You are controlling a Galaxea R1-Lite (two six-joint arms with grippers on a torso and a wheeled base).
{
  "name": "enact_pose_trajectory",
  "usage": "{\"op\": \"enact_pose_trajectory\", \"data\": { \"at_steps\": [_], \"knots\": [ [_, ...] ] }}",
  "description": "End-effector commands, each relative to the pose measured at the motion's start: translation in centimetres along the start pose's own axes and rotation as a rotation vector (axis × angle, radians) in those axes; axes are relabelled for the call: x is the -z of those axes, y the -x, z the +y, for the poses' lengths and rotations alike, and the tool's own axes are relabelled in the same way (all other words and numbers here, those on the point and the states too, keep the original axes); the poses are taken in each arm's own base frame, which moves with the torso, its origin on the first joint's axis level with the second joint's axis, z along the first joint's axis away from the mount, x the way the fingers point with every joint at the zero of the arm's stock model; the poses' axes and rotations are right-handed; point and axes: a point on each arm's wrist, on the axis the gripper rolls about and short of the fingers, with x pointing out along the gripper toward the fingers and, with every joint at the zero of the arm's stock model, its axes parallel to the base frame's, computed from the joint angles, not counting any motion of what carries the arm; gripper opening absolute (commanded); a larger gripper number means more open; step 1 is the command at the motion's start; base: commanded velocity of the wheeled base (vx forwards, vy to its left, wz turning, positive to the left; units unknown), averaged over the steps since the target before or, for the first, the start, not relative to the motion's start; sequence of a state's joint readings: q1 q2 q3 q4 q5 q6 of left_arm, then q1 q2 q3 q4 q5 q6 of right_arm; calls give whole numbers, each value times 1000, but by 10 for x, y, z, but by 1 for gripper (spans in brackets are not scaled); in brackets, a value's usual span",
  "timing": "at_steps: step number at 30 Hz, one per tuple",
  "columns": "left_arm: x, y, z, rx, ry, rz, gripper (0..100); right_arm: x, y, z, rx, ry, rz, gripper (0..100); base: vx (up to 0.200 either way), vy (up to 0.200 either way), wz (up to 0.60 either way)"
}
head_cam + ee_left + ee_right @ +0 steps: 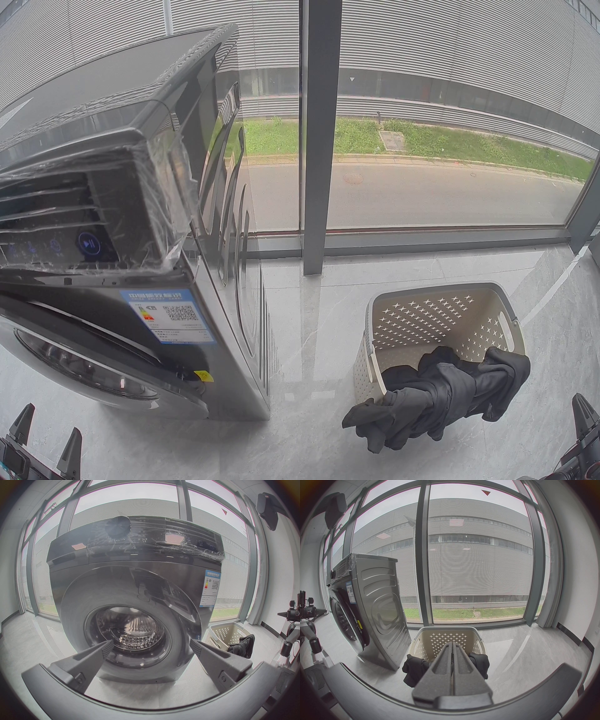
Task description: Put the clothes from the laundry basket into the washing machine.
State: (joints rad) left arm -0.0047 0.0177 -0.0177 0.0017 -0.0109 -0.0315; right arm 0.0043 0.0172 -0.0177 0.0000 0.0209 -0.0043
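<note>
Grey floor (312, 437); left fingers (84, 664) wide apart, right fingers (442, 670) together, empty.

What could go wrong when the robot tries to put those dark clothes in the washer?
The door of the washing machine looks shut, so nothing can go in until it is opened. The dark clothes hang over the near rim of the laundry basket; a tug might tip it or spill them onto the floor. The right pincer is shut, so it may only push the clothes unless it opens first.
</note>
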Motion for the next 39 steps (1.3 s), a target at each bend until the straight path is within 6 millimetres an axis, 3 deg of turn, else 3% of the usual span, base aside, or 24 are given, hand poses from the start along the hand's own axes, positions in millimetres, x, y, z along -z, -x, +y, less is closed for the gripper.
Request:
{"op": "enact_pose_trajectory", "data": {
  "at_steps": [1, 5, 39],
  "knots": [
    [5, 0, 0, 0, 1, -2, 100, 5, -1, 0, -1, 0, 10, 0, 0, 0, 0],
    [5, 0, 0, 1, 1, 0, 100, 5, -1, 0, -1, 0, 10, 0, 0, 0, 0],
    [5, 0, 0, 1, 1, 0, 100, 5, -1, 0, 1, 0, 10, 0, 0, 200, 0]
  ]
}}
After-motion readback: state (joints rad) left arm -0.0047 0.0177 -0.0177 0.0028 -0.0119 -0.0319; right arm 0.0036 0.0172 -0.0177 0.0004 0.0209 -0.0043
